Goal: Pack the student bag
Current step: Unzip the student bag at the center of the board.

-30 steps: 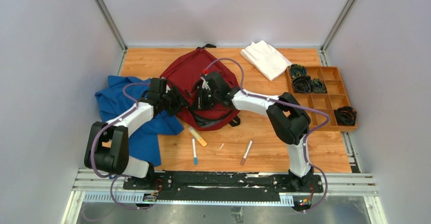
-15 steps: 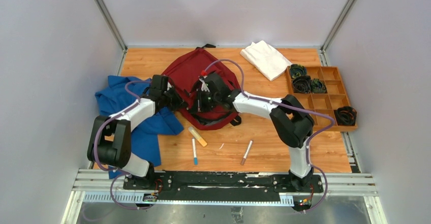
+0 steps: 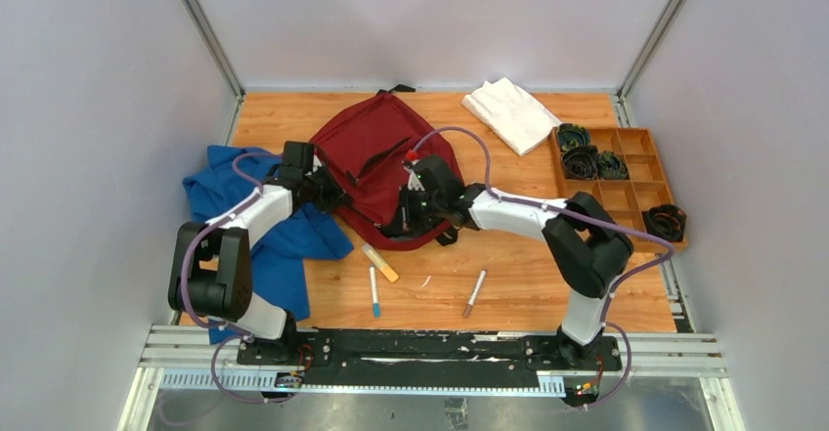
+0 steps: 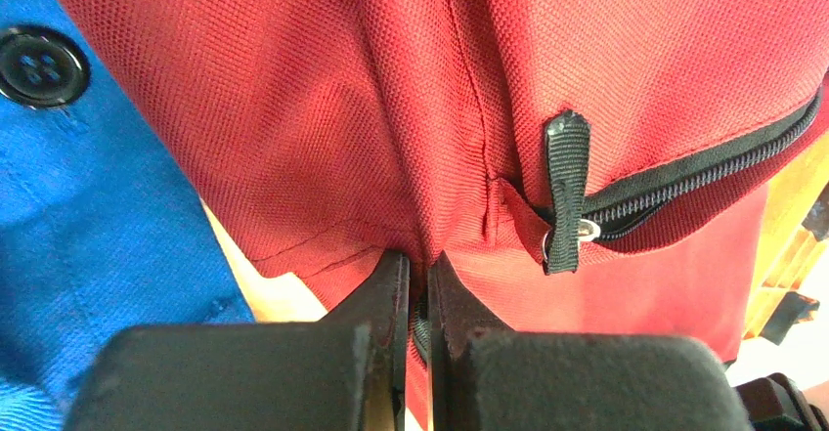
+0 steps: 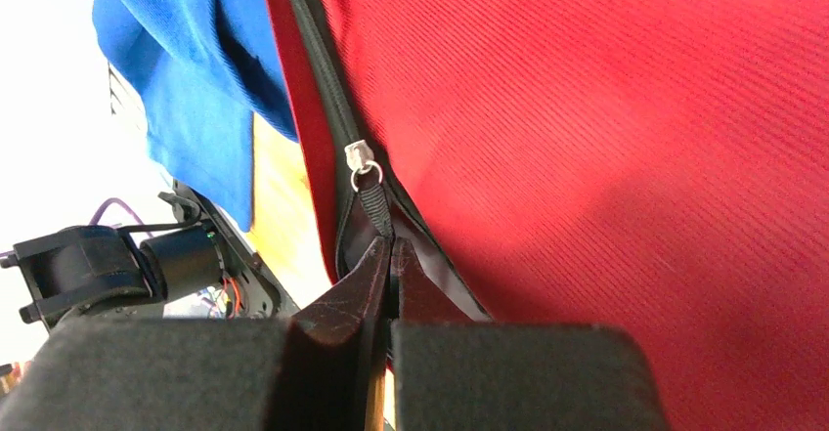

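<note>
One large dark red fabric backpack (image 3: 376,157) with black zips lies in the upper middle of the overhead view on the wooden worktop (image 3: 528,255). Its left edge overlaps one crumpled blue garment (image 3: 235,211) at the left of the frame.

Two arms reach in from the bottom. The left pincer (image 3: 330,194) sits at the bag's left edge. In its wrist view the fingers (image 4: 386,289) are pressed together on a fold of red fabric beside a seam. One black webbing zip pull (image 4: 567,187) hangs just right of the fold. One black four-hole button (image 4: 37,64) shows on the blue cloth at upper left.

The right pincer (image 3: 403,224) is at the bag's lower edge. Its wrist view shows it clamped on one black pull tab (image 5: 376,211) that hangs from a silver zip slider (image 5: 360,152).

Below the bag three pens lie apart:
- one stubby yellowish marker (image 3: 379,262)
- one white pen with a blue cap (image 3: 374,291)
- one grey pen (image 3: 474,293)

One white folded cloth (image 3: 510,113) lies at upper right. One orange compartment tray (image 3: 633,182) at the right holds four black coiled bundles (image 3: 579,162), three in its upper-left cells and one at its lower right.
</note>
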`<state>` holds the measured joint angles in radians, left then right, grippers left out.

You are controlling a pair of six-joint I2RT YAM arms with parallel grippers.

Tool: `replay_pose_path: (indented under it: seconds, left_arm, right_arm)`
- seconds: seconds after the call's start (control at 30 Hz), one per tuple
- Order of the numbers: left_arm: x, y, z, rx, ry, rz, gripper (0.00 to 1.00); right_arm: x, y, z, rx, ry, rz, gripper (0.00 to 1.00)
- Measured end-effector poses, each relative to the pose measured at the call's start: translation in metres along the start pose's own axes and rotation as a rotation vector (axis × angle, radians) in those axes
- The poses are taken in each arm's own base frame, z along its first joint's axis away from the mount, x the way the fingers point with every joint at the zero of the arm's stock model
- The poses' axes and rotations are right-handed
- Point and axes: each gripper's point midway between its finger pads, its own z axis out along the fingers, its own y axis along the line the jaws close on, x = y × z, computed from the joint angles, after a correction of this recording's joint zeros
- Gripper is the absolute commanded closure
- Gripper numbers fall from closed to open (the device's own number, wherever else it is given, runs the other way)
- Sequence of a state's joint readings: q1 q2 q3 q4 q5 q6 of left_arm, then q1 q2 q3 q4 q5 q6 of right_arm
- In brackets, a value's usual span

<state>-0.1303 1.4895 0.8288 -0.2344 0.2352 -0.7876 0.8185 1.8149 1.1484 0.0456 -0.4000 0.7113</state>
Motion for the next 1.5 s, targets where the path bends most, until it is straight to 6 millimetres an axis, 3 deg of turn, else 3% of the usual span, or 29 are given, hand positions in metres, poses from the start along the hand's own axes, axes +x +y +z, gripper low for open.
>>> replay_pose_path:
  seconds: [0.27,0.5,0.67,0.73,0.83,0.93,1.0,1.1,1.2,1.27,1.4,1.5]
  left_arm:
    - [-0.031,0.004,-0.010,-0.014,-0.039,-0.016,1.00]
    - [-0.068,-0.005,-0.016,-0.010,-0.067,-0.007,0.99]
    - [-0.078,-0.001,-0.016,-0.016,-0.060,0.039,0.23]
    - [-0.083,0.002,-0.019,-0.022,-0.076,0.055,0.11]
    - [-0.087,0.000,-0.033,0.012,-0.117,0.112,0.07]
    - [-0.073,-0.023,-0.056,0.086,-0.151,0.243,0.07]
    - [-0.053,-0.054,-0.069,0.164,-0.161,0.396,0.07]
    - [0.010,-0.121,-0.092,0.371,-0.129,0.716,0.07]
    - [0.064,-0.153,-0.104,0.498,-0.092,0.952,0.08]
    - [0.074,-0.157,-0.104,0.515,-0.101,1.037,0.09]
    - [0.070,-0.150,-0.090,0.462,-0.142,1.157,0.10]
    - [0.080,-0.145,-0.079,0.459,-0.137,1.288,0.09]
  right_arm:
    - [-0.012,-0.027,-0.058,0.071,-0.061,-0.030,1.00]
    - [-0.045,-0.058,-0.113,0.161,-0.187,-0.057,1.00]
    - [-0.044,-0.062,-0.113,0.150,-0.161,-0.059,1.00]
    - [-0.040,-0.062,-0.110,0.138,-0.133,-0.053,1.00]
    - [-0.036,-0.060,-0.106,0.117,-0.105,-0.047,1.00]
    - [-0.033,-0.057,-0.103,0.090,-0.084,-0.044,1.00]
    - [-0.033,-0.054,-0.101,0.074,-0.072,-0.042,1.00]
    - [-0.032,-0.052,-0.100,0.057,-0.064,-0.040,1.00]
    - [-0.032,-0.048,-0.101,0.043,-0.061,-0.038,1.00]
    - [-0.032,-0.046,-0.101,0.035,-0.059,-0.036,1.00]
    - [-0.033,-0.044,-0.102,0.026,-0.060,-0.034,1.00]
    - [-0.033,-0.043,-0.102,0.026,-0.060,-0.035,1.00]
